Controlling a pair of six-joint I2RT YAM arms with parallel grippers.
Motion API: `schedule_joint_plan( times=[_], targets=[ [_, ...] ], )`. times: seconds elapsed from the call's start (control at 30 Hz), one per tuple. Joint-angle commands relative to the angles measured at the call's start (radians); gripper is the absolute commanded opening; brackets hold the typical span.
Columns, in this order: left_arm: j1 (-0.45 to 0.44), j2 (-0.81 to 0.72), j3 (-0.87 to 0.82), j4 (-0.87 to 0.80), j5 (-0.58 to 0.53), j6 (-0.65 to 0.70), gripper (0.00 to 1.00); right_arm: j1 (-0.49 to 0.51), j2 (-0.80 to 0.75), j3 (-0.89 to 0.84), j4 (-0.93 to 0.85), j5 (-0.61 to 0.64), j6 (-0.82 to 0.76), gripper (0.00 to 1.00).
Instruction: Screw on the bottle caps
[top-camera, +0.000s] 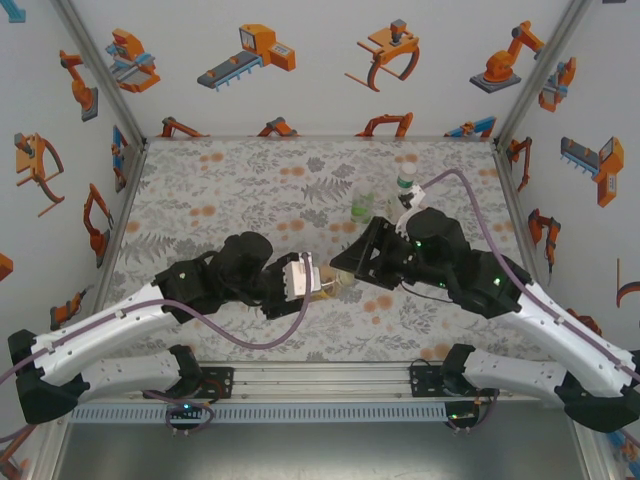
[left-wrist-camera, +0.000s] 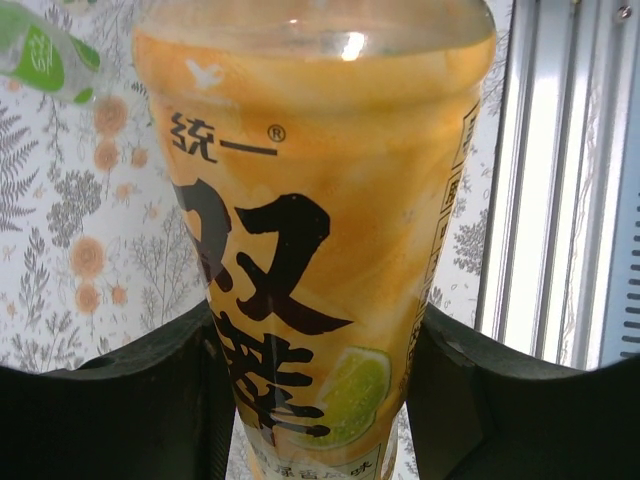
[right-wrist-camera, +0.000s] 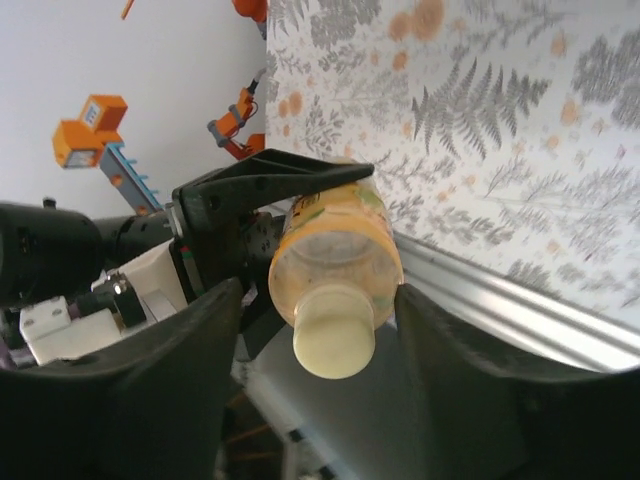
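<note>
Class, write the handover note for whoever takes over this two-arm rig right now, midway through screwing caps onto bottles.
Left gripper: shut on the amber bottle.
Right gripper: open, fingers either side of the pale cap, not touching it.
Done: that cap sits on the amber bottle's neck; tightness cannot be judged.
To do: the green-label bottle and plain clear bottle stand at the far side of the table; their caps are too small to judge.
</note>
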Motion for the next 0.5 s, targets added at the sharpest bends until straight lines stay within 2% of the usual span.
schedule_joint_plan(
  times=[0.0, 0.1, 0.23, 0.37, 0.47],
  targets=[
    [-0.003, -0.021, 0.031, 0.040, 0.060, 0.019, 0.00, 0.004, -0.034, 0.070, 0.011, 0.022, -0.281, 0.63],
    [-0.003, -0.028, 0.027, 0.040, 0.092, 0.021, 0.00, 0.004, -0.052, 0.094, 0.031, -0.044, -0.530, 0.63],
    [-0.004, -0.042, 0.027, 0.039, 0.156, 0.024, 0.00, 0.003, -0.078, 0.095, 0.062, -0.236, -0.870, 0.62],
    [-0.003, -0.054, 0.029, 0.040, 0.205, 0.020, 0.00, 0.005, -0.072, 0.120, 0.005, -0.448, -1.188, 0.62],
    [-0.003, -0.059, 0.031, 0.040, 0.222, 0.016, 0.00, 0.004, -0.066, 0.130, -0.042, -0.560, -1.401, 0.61]
  ],
)
